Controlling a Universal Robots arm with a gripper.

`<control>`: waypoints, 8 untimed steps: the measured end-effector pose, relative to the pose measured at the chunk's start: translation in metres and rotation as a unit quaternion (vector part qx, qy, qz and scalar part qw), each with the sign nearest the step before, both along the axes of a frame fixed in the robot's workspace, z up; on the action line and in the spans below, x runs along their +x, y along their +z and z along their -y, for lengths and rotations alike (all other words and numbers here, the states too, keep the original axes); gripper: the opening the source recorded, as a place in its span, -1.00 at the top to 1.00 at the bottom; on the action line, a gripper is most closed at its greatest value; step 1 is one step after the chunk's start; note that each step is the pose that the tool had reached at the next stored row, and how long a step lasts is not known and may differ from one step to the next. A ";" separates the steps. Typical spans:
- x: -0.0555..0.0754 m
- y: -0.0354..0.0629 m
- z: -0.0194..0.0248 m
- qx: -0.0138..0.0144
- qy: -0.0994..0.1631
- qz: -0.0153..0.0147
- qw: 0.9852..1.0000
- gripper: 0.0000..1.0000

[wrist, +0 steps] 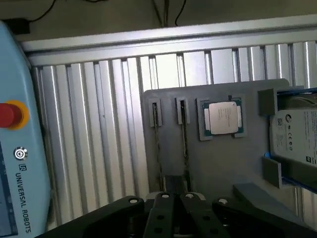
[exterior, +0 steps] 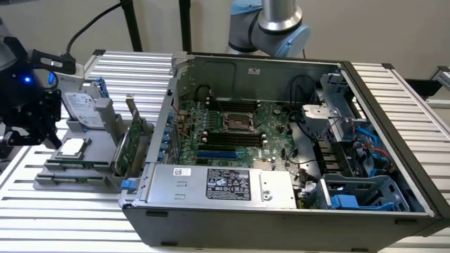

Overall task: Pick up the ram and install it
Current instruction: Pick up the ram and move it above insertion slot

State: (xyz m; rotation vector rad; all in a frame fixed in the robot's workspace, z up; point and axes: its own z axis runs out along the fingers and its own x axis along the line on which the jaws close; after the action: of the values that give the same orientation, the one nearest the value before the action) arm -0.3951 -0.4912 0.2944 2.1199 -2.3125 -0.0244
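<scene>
Two ram sticks stand edge-on in narrow slots of a grey parts holder (wrist: pixel 223 168): one ram stick (wrist: pixel 157 144) and a second (wrist: pixel 184 144) beside it. My gripper (wrist: pixel 176 213) hovers over the near ends of these sticks, its black linkage close above them. In the exterior view my gripper (exterior: pixel 31 137) hangs at the exterior view's left, over the holder (exterior: pixel 77 171). Inside the open computer case (exterior: pixel 281 211), the motherboard's black memory slots (exterior: pixel 232 138) lie above and below the processor socket.
The holder also carries a processor chip (wrist: pixel 220 118), a silver hard drive (wrist: pixel 294 134) and a green expansion card (exterior: pixel 130 142). A teach pendant with a red button (wrist: pixel 12 114) lies beside the holder. The case wall (exterior: pixel 165 121) stands between holder and motherboard.
</scene>
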 end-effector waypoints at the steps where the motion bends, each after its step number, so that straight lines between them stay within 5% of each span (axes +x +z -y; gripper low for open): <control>1: 0.000 -0.0010 0.0000 0.000 0.009 0.001 1.000 1.00; 8: 0.000 -0.0125 0.0000 0.000 0.045 0.003 0.999 1.00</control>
State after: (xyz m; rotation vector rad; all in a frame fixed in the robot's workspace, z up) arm -0.3951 -0.4913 0.2819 2.2242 -2.2167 -0.0188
